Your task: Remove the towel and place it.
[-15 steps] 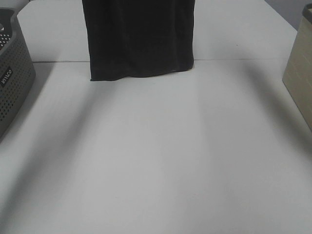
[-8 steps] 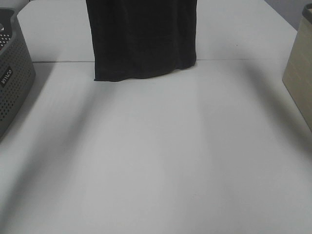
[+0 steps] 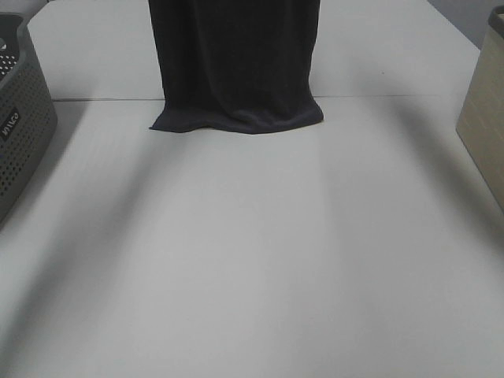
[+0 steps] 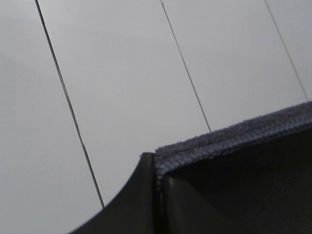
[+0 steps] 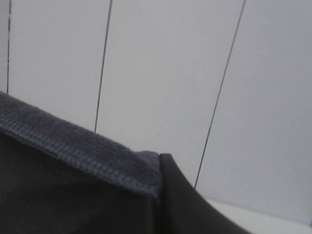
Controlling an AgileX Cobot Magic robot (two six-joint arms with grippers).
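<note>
White table [image 3: 252, 260], seam across far part; grey perforated basket [image 3: 20, 118] left, beige bin [image 3: 484, 118] right.

One towel [image 3: 236, 63], one grey perforated basket [image 3: 24, 134], one beige bin [image 3: 487, 118], one white table [image 3: 252, 260].

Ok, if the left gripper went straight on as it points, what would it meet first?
The left gripper is shut on the towel at its hem; beyond it lies only a pale panelled surface with thin dark seams. Nothing shows in between, though its distance is unclear.
</note>
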